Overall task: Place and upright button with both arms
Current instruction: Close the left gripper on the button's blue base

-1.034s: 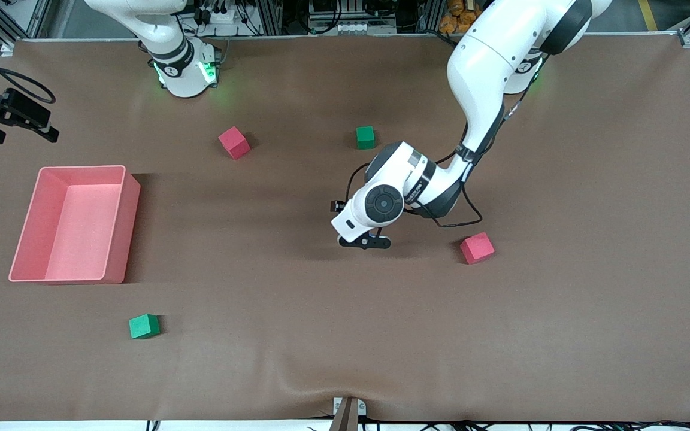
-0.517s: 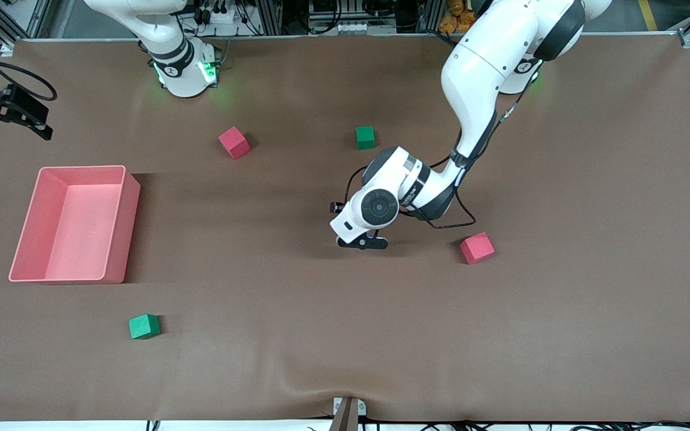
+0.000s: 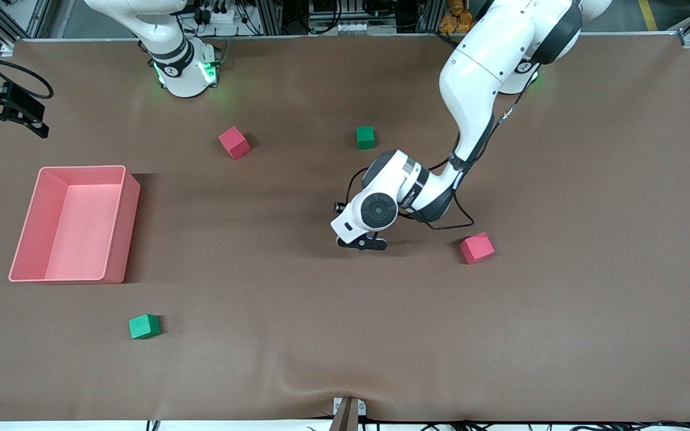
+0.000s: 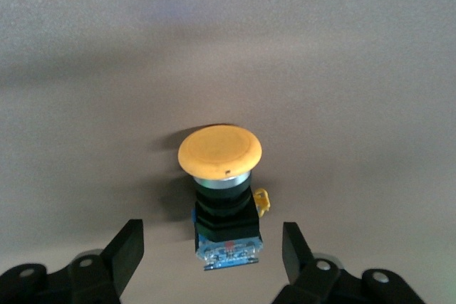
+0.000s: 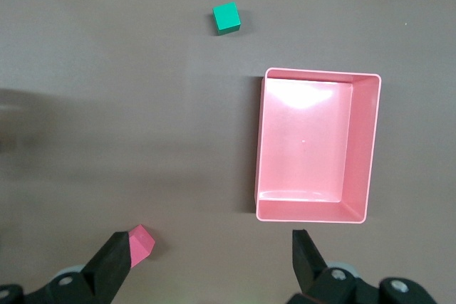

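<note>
Lying flat on the worktop (image 3: 321, 359) near its middle: the button (image 4: 221, 197), blocky black body nearest the left hand (image 4: 214, 261), orange cap pointing away, long axis along the brown cover. Left hand low around it, fingers (image 4: 128, 247) spread either side of the body, not touching. Probably light, rigid, hard plastic; flat body sides the surest hold, the domed cap likely slippery. Right hand (image 5: 214, 265) waiting, wide open, above the pink bin (image 5: 317, 144) end.
</note>
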`<state>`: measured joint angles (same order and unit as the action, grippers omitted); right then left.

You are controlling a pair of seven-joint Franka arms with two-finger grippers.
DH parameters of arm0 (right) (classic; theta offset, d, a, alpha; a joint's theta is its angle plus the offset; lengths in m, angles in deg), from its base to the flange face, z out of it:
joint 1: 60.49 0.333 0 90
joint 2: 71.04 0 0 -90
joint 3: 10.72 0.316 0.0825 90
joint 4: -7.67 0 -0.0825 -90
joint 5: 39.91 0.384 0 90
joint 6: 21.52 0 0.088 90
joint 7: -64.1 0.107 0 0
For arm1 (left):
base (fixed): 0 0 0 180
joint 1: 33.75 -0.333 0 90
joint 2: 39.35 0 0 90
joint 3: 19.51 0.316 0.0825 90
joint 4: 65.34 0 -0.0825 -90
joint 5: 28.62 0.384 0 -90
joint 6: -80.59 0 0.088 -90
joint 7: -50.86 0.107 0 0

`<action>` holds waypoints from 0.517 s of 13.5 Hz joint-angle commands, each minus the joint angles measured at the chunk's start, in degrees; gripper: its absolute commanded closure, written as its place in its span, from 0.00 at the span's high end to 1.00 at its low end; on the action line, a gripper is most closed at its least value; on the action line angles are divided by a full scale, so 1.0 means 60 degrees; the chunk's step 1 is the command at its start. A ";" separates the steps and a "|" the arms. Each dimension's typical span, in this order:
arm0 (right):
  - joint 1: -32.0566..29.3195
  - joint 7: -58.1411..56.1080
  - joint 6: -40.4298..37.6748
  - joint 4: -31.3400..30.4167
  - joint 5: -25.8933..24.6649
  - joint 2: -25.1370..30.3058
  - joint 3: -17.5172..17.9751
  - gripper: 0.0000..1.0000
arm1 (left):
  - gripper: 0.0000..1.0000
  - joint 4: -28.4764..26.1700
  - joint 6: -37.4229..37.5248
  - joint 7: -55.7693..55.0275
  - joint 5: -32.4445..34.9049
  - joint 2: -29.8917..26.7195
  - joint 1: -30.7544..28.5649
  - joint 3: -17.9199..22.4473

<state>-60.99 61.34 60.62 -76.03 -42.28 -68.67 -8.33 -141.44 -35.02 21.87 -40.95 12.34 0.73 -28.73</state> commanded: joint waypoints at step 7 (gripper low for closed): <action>-0.0079 -0.0082 -0.0127 0.0239 0.0088 -0.0087 0.0041 1.00 | 0.66 0.0305 -0.0098 0.0453 -0.0114 0.0232 0.0127 0.0102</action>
<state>-60.98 61.34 60.63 -75.99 -42.20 -68.67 -8.32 -141.44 -35.20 23.48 -40.95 12.64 0.82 -28.73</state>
